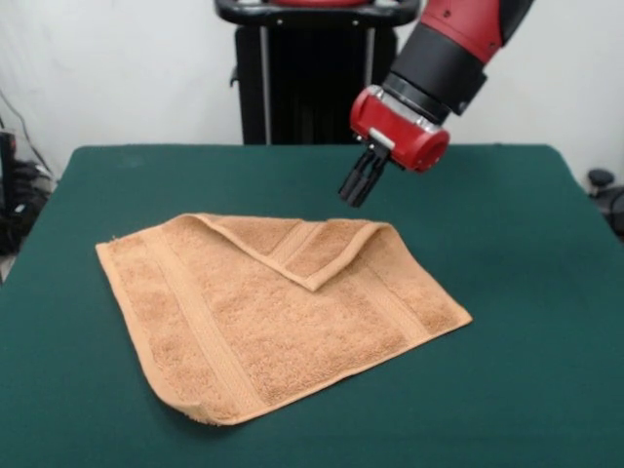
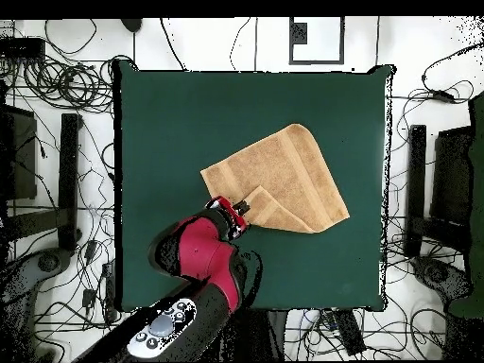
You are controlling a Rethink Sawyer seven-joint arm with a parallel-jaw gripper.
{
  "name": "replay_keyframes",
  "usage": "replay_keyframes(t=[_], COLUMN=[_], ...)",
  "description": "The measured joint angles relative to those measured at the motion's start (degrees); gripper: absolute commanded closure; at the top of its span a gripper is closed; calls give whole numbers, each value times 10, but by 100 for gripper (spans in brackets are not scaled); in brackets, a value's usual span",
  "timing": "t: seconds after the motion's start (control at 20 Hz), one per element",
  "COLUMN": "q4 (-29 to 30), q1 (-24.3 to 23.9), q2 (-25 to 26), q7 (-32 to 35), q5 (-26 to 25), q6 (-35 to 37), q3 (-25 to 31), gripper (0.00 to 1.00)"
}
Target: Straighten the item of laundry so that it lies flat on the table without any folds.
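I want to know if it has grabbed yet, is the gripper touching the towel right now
Apart. In the front view the gripper hangs above the green table, with bare cloth showing between its tips and the towel's folded-over corner.

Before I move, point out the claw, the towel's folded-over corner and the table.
claw (image 1: 355, 187): front view, midway between its black tips.
folded-over corner (image 1: 310, 246): front view, middle of the turned-back flap.
table (image 1: 526, 370): front view, bare green cloth beside the towel.

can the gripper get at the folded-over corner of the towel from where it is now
Probably yes. The gripper hangs well above the table, right beside the towel's folded-over corner, and nothing lies between them.
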Motion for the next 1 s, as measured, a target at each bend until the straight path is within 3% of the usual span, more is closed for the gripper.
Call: replay_keyframes(t=[0.3,0.4,0.65,0.7,1.0], q4=[0,0,-4,-14,-61], q1=[-9,-41,-141,-207,-362], q2=[-6,-25,-76,-100,-142], q7=[0,0,0,0,-6], q5=[0,-12,-66,-100,-196], q6=[-1,-2,5,21,91], q3=[2,20,85,127,229], gripper=[100,100,100,100,100])
